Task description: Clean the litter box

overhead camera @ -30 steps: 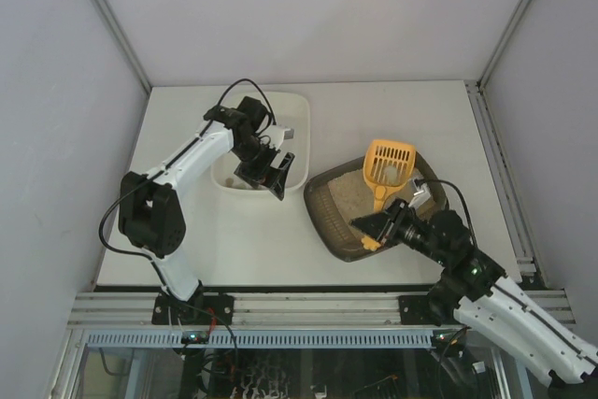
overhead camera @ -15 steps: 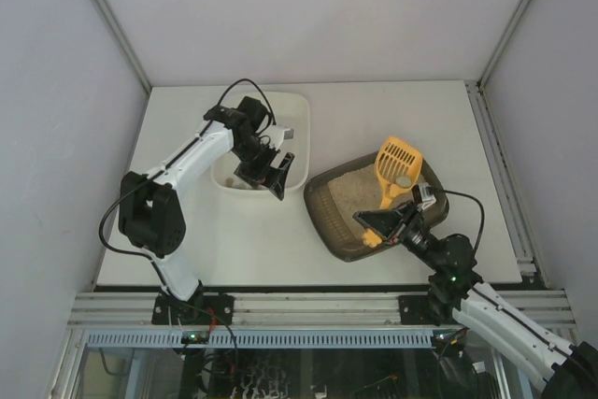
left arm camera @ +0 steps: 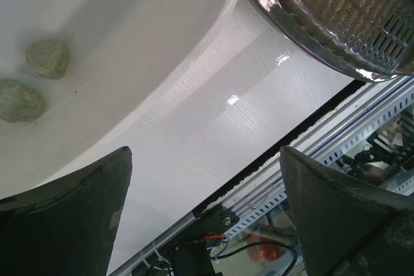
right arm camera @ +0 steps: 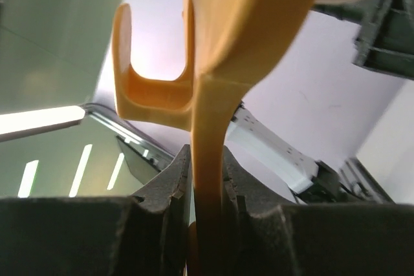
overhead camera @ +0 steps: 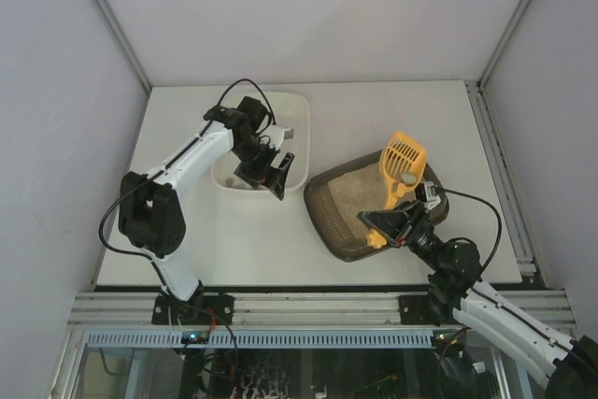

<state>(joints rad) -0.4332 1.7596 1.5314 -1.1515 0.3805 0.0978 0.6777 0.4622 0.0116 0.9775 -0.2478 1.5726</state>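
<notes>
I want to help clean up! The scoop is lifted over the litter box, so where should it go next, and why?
Probably swing the scoop left over the tub. The right end effector grips its handle, its head is up above the litter box, and two green clumps already lie in the tub, so dumping likely goes there.

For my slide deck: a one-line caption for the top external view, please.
Top view: right gripper, jaws shut on the scoop, over the litter box; left gripper, jaws open, at the tub.
</notes>
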